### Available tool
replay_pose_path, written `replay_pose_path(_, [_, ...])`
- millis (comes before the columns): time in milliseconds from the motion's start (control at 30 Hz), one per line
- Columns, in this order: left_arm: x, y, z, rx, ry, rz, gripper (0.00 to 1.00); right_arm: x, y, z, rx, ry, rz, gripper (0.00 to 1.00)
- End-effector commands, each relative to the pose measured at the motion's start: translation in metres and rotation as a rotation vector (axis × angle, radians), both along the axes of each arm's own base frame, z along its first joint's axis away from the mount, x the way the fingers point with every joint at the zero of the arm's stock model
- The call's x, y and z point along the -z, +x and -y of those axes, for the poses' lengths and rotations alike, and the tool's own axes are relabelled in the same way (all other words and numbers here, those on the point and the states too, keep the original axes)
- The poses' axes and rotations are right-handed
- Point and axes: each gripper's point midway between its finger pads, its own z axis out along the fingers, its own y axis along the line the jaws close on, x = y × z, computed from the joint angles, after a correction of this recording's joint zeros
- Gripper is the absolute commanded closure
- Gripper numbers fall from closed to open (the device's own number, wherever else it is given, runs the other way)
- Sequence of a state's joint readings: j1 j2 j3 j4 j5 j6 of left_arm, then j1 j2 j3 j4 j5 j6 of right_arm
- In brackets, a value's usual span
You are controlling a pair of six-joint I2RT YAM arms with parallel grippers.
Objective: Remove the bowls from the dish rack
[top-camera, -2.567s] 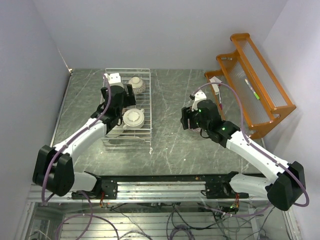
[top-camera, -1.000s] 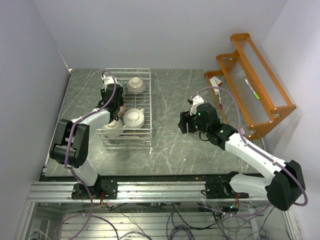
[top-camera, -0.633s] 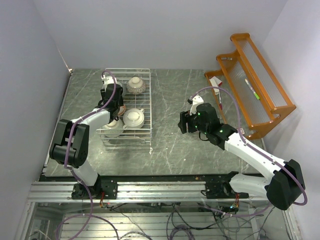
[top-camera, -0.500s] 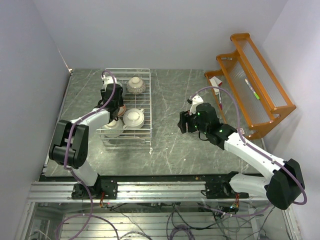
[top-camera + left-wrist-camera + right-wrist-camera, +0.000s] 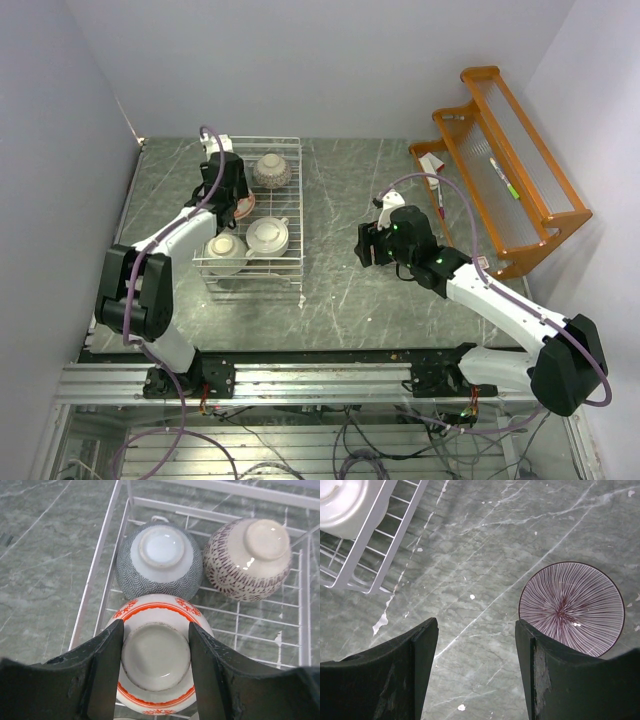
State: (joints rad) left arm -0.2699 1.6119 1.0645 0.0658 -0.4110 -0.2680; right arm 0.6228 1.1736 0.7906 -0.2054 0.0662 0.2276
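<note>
The white wire dish rack [image 5: 301, 220] holds several upturned bowls. In the left wrist view my left gripper [image 5: 155, 630] is shut on the foot ring of a white bowl with orange-red bands [image 5: 156, 690]. Behind it sit a grey-blue patterned bowl [image 5: 160, 560] and a brown-speckled bowl [image 5: 248, 552]. From above, my left gripper [image 5: 232, 195] is at the rack's far left, by the red-banded bowl [image 5: 243, 206]. A cream handled bowl [image 5: 268, 237] and a grey bowl [image 5: 222, 247] lie nearer. My right gripper [image 5: 475, 625] is open and empty over the table, left of an upright purple-striped bowl [image 5: 570, 607].
An orange wooden shelf rack [image 5: 510, 180] stands at the far right with a pen on it. The rack's near corner [image 5: 365, 565] and the cream bowl [image 5: 340, 505] show at the upper left of the right wrist view. My right gripper [image 5: 368, 245] is mid-table over grey marbled surface.
My left gripper has moved a little at the rack's far left, and the red-banded bowl now shows beside it. The right arm has barely moved.
</note>
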Motion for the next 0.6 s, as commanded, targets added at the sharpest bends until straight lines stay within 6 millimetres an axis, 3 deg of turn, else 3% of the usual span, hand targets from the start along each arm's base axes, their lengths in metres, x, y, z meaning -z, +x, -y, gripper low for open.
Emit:
replay_pose_path(0, [-0.058, 0.014, 0.010, 0.031, -0.073, 0.143, 0.93, -0.004, 0.003, -0.002, -0.005, 0.012, 0.020, 0.37])
replay_pose_path(567, [-0.136, -0.028, 0.052, 0.246, -0.338, 0.286, 0.93, -0.013, -0.007, -0.024, -0.086, 0.143, 0.011, 0.39])
